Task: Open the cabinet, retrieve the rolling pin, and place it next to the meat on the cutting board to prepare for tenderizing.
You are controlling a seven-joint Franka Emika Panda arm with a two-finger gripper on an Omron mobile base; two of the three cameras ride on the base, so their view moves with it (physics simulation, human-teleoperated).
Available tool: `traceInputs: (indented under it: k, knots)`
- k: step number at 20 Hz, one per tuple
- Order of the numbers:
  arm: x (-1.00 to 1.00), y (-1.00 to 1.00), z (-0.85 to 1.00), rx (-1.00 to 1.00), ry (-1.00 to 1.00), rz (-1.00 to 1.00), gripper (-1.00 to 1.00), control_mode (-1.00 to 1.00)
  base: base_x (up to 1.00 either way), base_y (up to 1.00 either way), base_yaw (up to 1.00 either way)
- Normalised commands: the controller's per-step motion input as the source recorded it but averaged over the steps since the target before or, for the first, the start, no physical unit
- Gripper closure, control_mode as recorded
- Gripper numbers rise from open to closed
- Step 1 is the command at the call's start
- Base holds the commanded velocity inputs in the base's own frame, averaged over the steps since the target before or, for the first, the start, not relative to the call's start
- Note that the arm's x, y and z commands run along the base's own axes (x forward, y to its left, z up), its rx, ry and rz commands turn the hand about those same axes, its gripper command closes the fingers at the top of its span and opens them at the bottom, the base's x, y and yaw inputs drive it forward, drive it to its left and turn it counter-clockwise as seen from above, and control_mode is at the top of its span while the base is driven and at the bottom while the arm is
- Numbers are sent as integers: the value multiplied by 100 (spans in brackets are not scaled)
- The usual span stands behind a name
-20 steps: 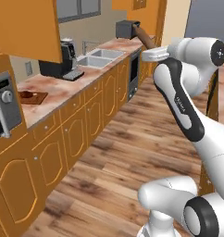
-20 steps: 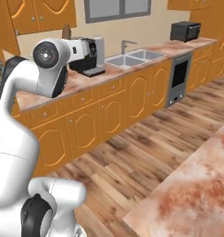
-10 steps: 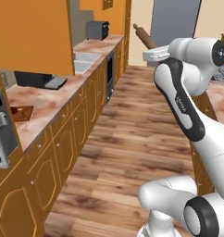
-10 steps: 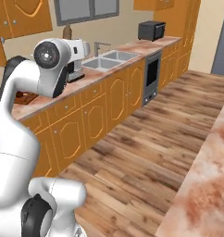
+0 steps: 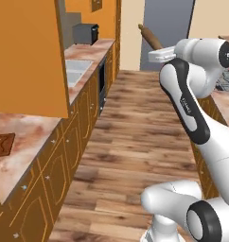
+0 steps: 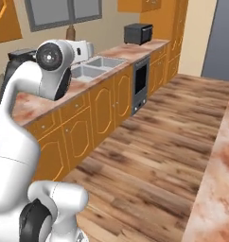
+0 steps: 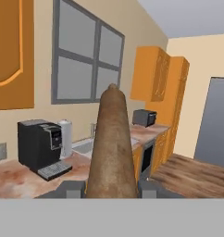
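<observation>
No writing can be read; the arm is bent high, gripper [image 7: 112,192] jaws closed on the pin [image 7: 112,148], pointing far

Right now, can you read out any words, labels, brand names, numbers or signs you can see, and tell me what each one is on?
No text reads clearly.
Robot arm: a small dark marking on the forearm, too small and blurred to read.
Coffee machine: a pale front panel, no legible characters.
Rolling pin, cutting board, toaster oven: no lettering visible.

Glossy white arm [image 5: 192,108], dark joints
</observation>
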Motion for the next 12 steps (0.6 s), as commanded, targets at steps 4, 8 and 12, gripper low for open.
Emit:
traceInputs:
  k: [4,8,12]
  knots:
    - [0,0,0,0,0,0,100,100,75,-13,14]
    - [0,0,0,0,0,0,100,100,48,-8,43]
    - [0,0,0,0,0,0,100,100,39,0,52]
